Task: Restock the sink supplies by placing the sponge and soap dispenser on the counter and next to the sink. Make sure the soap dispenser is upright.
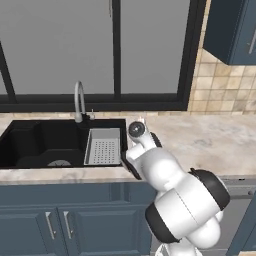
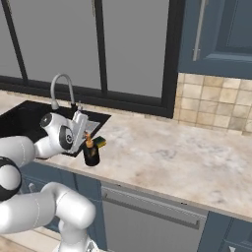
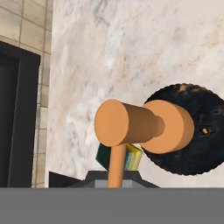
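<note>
we had the gripper pinched shut just beside the pump of the soap dispenser, which stood upright on the counter to its right, sponge tucked just behind. looked like the placing step was wrapping up beside the sink, so next we'd just need to lift straight away without tipping it.

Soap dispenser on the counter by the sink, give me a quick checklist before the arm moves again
1. Soap dispenser upright on the counter, pump on top: ok.
2. Dispenser beside the sink: ok, it stands just off the basin's right corner.
3. Sponge on the counter next to the sink: ok, it lies right behind the dispenser.
4. Sponge and dispenser apart: cannot tell, they overlap in the right base view.
5. Claw clear of the pump: cannot tell; it is shut and its tips are hidden.
</note>
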Robot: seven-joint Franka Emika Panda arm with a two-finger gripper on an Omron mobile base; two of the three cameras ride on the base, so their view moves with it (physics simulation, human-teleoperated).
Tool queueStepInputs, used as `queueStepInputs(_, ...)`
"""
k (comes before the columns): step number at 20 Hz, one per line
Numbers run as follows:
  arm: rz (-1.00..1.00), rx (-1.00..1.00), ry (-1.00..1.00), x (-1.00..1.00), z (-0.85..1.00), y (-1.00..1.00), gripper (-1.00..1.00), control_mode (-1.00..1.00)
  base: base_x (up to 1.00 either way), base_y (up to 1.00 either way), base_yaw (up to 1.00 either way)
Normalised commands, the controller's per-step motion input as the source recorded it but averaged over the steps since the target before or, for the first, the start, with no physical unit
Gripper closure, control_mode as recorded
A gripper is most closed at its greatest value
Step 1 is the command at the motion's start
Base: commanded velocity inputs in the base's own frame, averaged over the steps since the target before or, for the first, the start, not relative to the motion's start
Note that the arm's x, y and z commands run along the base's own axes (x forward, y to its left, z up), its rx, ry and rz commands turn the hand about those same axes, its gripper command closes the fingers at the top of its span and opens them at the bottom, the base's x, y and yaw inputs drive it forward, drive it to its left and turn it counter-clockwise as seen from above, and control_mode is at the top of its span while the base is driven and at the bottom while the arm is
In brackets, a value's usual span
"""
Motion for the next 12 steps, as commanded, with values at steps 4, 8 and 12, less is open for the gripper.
queueStepInputs(4, -0.06, 0.01, -0.08, 0.00, -0.27, 0.13, 1.00, -1.00, 0.00, 0.00, 0.00)
queueStepInputs(8, -0.07, 0.02, -0.09, 0.02, -0.21, 0.14, 1.00, -1.00, 0.00, 0.00, 0.00)
queueStepInputs(12, -0.06, 0.03, -0.06, 0.02, -0.18, 0.11, 1.00, -1.00, 0.00, 0.00, 0.00)
